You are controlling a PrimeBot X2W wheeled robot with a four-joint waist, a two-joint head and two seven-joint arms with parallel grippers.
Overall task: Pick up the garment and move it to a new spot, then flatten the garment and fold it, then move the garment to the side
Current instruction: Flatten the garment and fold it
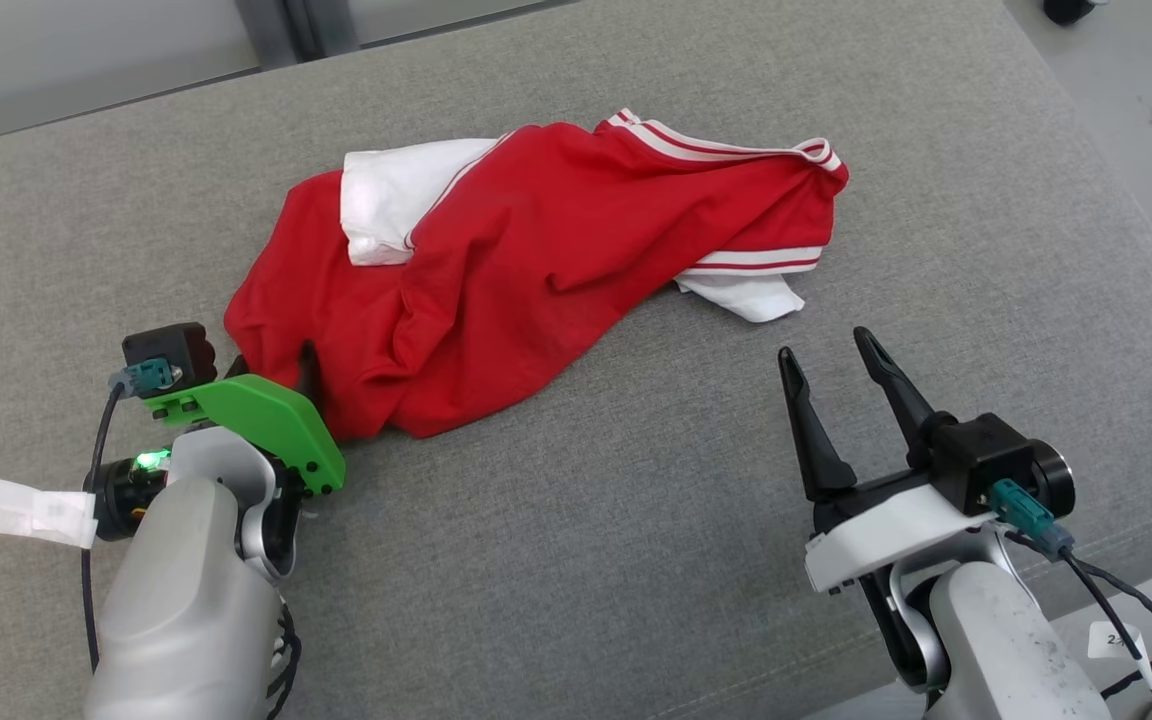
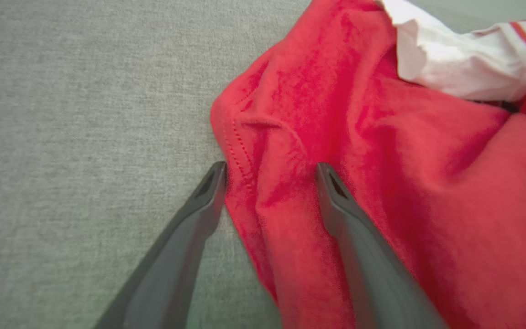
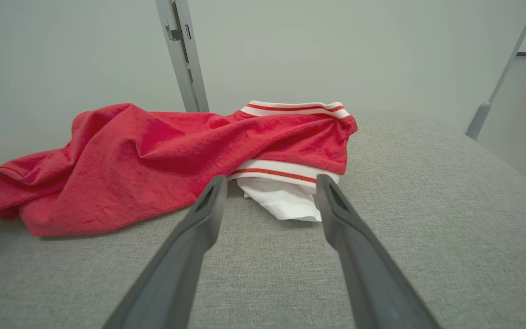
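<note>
Crumpled red-and-white jersey [image 1: 536,260] lies centrally on the grey cushion [image 1: 636,560]. The left gripper [image 2: 270,171], jaws apart, straddles its near hem [image 2: 238,157], apparently to pinch it; the right gripper [image 1: 824,345] hovers clear, jaws likewise spread.

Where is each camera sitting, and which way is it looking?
Head view: on the robot's head, looking down at the red and white garment on the grey cushion; left gripper and right gripper show.
Left wrist view: on the left wrist, looking down at the garment's red edge, between its own fingers.
Right wrist view: on the right wrist, low, looking across the cushion at the garment, past its own fingers.
Shared: all see the garment.
</note>
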